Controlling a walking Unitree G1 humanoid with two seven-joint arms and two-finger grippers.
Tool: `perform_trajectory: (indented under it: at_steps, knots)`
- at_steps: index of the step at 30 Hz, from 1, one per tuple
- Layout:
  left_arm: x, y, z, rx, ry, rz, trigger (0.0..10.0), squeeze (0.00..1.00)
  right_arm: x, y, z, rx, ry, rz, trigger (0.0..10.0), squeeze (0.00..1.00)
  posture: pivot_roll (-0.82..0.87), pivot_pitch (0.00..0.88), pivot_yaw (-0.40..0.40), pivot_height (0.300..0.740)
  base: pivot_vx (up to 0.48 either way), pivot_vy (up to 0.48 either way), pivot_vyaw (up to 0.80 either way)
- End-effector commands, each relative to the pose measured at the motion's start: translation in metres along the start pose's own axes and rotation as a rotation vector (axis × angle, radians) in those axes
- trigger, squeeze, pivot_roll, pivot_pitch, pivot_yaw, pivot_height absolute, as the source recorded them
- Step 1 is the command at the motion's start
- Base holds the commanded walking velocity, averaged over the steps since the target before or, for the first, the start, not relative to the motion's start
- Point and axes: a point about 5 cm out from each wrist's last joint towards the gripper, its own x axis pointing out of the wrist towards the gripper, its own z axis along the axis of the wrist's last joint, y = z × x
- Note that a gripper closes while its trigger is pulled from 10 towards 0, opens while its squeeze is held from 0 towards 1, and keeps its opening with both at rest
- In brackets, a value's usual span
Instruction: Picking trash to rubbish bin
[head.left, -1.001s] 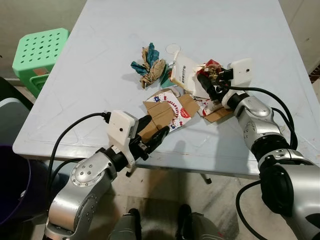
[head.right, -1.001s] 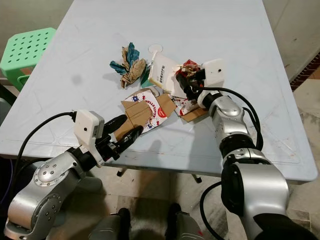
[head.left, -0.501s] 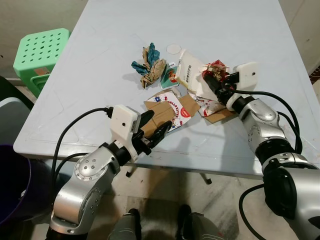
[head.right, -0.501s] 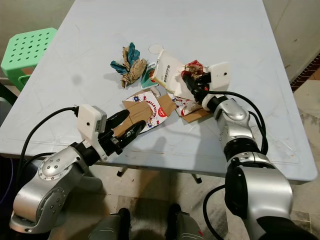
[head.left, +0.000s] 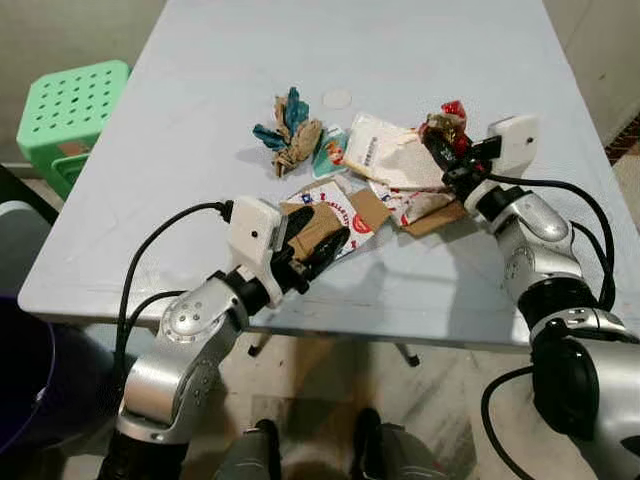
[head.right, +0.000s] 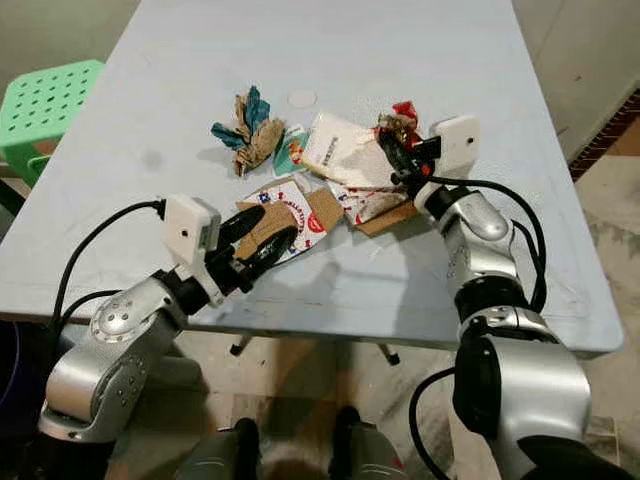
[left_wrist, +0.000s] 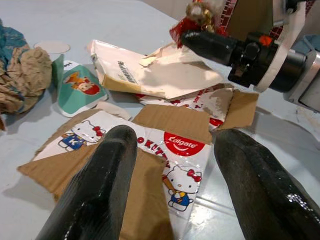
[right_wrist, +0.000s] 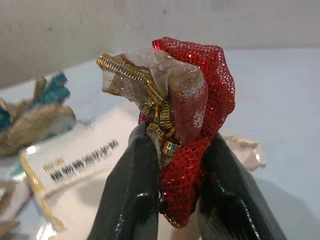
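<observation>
Right gripper (right_wrist: 172, 165): jaws clamped on red mesh ribbon scrap (right_wrist: 192, 115), held just above the white paper bag (head.left: 392, 160) on the pale blue surface (head.left: 200, 110). Left gripper (left_wrist: 172, 185): jaws apart, straddling printed cardboard packaging (left_wrist: 150, 160). Nearby: crumpled brown-and-teal paper (head.left: 290, 140), small teal printed card. Green stool (head.left: 65, 110) beside surface.

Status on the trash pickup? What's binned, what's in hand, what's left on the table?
Nothing looks binned from what shows. In hand: the right tool is shut on the red and gold mesh scrap, lifted above the table. The left tool is open over the cartoon-print cardboard, not gripping. Left: that cardboard, the white paper bag, the crumpled brown and teal paper and the small teal printed card.
</observation>
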Motion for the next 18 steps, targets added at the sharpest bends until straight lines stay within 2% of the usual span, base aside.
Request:
perform_trajectory:
  at_steps: [1, 4, 6, 8, 9, 10, 13, 14, 18]
  knots:
    - [0.000, 0.001, 0.000, 0.011, -0.007, 0.003, 10.0, 0.00, 0.000, 0.002, 0.003, 0.012, -0.040, 0.021, 0.0, 0.00, 0.21, 0.221, 0.013, 0.740, 0.000, 0.000, 0.00]
    - [0.004, 0.004, 0.001, 0.015, -0.023, 0.012, 10.0, 0.00, 0.001, 0.004, 0.009, 0.024, -0.085, 0.031, 0.0, 0.00, 0.20, 0.189, 0.006, 0.740, 0.000, 0.000, 0.00]
    - [0.006, 0.005, 0.002, 0.019, -0.031, 0.017, 10.0, 0.00, 0.001, 0.006, 0.010, 0.029, -0.104, 0.039, 0.4, 0.00, 0.19, 0.178, 0.002, 0.740, 0.000, 0.000, 0.00]
    - [0.010, 0.008, 0.002, 0.024, -0.041, 0.031, 10.0, 0.00, -0.001, 0.008, 0.008, 0.035, -0.109, 0.044, 7.0, 0.00, 0.18, 0.159, -0.008, 0.740, 0.000, 0.000, 0.00]
    - [0.010, 0.009, 0.003, 0.031, -0.042, 0.043, 10.0, 0.00, -0.003, 0.010, 0.004, 0.029, -0.100, 0.046, 10.0, 0.00, 0.18, 0.159, -0.008, 0.740, 0.000, 0.000, 0.00]
    - [0.013, 0.011, 0.000, 0.043, -0.042, 0.080, 10.0, 0.00, -0.010, 0.012, -0.009, 0.030, -0.058, 0.033, 10.0, 0.00, 0.18, 0.136, -0.019, 0.740, 0.000, 0.000, 0.00]
    - [0.013, 0.011, -0.002, 0.048, -0.044, 0.100, 10.0, 0.00, -0.019, 0.014, -0.019, 0.011, -0.030, 0.019, 10.0, 0.00, 0.18, 0.123, -0.021, 0.740, 0.000, 0.000, 0.00]
    - [0.010, 0.013, -0.004, 0.066, -0.057, 0.147, 10.0, 0.00, -0.029, 0.017, -0.028, 0.022, -0.026, -0.003, 10.0, 0.00, 0.18, 0.108, -0.025, 0.740, 0.000, 0.000, 0.00]
    - [0.007, 0.018, -0.006, 0.066, -0.086, 0.217, 10.0, 0.00, -0.041, 0.022, -0.034, 0.025, -0.038, -0.032, 10.0, 0.00, 0.17, 0.081, -0.029, 0.740, 0.000, 0.000, 0.00]
